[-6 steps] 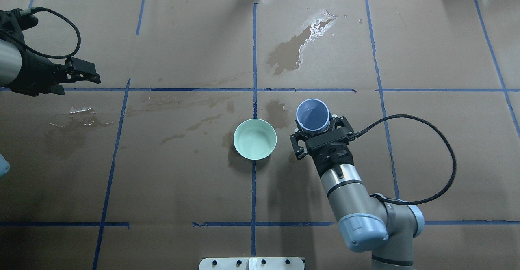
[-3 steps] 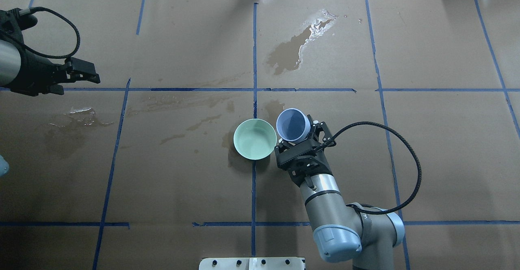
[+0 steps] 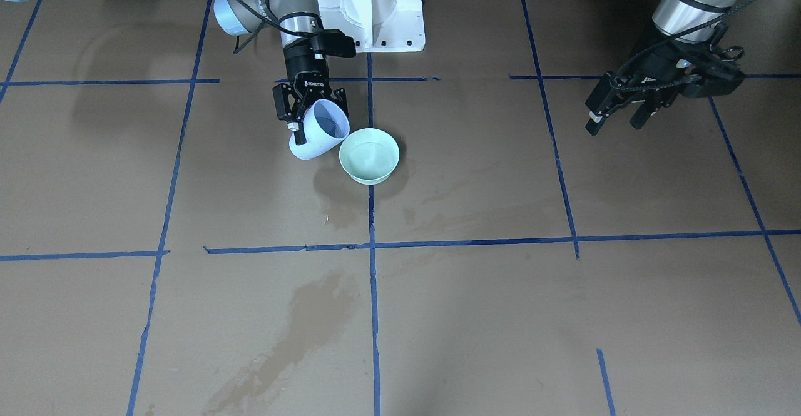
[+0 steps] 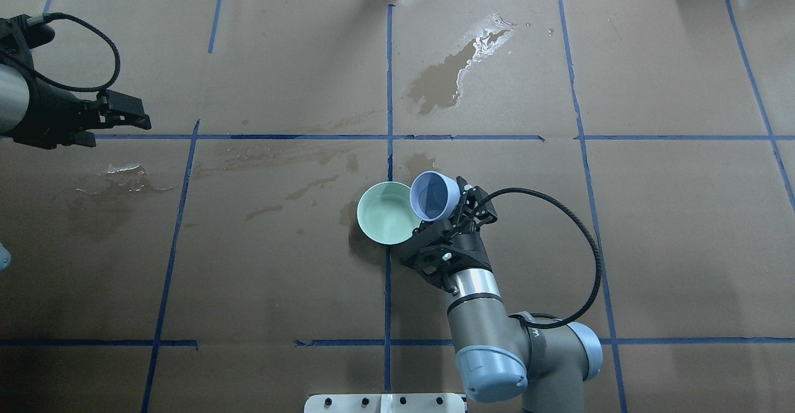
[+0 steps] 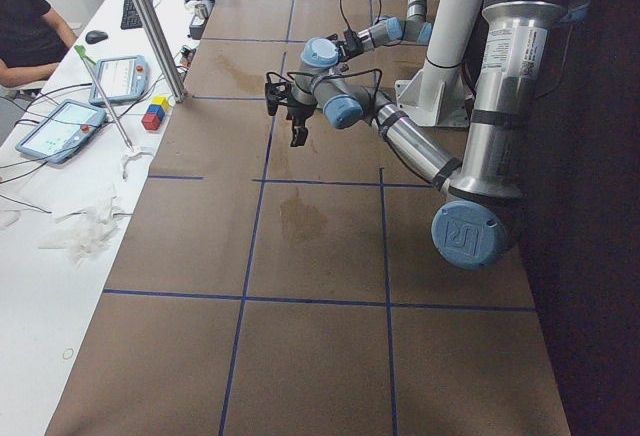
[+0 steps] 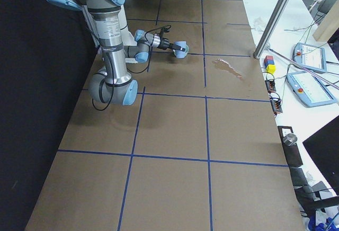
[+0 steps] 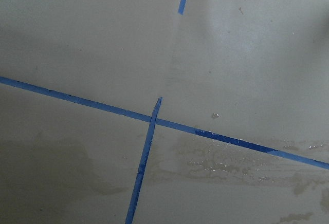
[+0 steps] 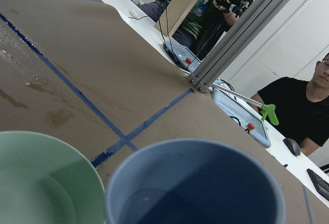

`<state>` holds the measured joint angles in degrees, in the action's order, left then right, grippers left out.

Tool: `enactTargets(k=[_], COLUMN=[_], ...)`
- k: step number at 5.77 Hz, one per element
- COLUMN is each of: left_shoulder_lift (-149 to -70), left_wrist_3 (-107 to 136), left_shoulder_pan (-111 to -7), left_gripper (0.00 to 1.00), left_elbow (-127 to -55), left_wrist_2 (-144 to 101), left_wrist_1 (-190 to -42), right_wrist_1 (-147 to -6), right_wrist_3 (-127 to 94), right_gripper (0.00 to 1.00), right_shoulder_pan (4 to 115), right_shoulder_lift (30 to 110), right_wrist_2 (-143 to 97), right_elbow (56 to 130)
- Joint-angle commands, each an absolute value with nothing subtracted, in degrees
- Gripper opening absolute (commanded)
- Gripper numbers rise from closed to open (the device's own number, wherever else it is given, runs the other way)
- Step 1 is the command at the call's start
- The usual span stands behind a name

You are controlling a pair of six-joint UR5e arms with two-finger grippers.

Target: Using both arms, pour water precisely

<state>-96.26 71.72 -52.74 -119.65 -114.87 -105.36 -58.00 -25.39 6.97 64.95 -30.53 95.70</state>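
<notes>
**Cup tipped over bowl**

Front view: right gripper (image 3: 315, 117) clamps a tilted cup (image 3: 311, 142) beside the bowl (image 3: 369, 153); left gripper (image 3: 615, 123) spread, empty; overhead: cup lip overhangs bowl; wrist view: water (image 8: 169, 206) in cup.

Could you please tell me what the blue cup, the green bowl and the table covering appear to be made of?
Blue cup: probably plastic, with a matte finish; it has a thin wall and an even pale colour.
Green bowl: ceramic or melamine, I cannot tell which; it is smooth with a soft sheen and a thicker rim.
Table covering: brown kraft-like paper, matte; it darkens where wet.
</notes>
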Motion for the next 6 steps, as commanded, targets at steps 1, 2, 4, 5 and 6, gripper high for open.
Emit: enactTargets(k=[1,2,4,5,6], left_shoulder_lift=[-96.24,-96.15,-96.15,-96.15,-96.15], left_wrist_3=[71.72,71.72,71.72,71.72,71.72], left_shoulder_pan=[-52.73,-52.73,-52.73,-52.73,-52.73], left_gripper=[1.0,1.0,1.0,1.0,1.0], left_elbow=[-119.71,-119.71,-119.71,-119.71,-119.62], left_wrist_2=[-114.87,-114.87,-114.87,-114.87,-114.87], left_wrist_1=[-105.38,-105.38,-105.38,-105.29,-105.38], right_wrist_1=[-64.75,-66.95,-67.24,-69.15,-70.65], right_wrist_3=[-21.82,-20.06,-15.84,-15.82,-15.21], right_gripper=[0.11,0.11,0.1,0.1,0.1], right_shoulder_pan=[6.86,6.86,6.86,6.86,6.86], right_shoulder_lift=[63.2,62.93,62.93,62.84,62.32], right_wrist_2=[-28.32,-28.3,-28.3,-28.3,-28.3], right_elbow=[95.54,95.54,95.54,95.71,95.71])
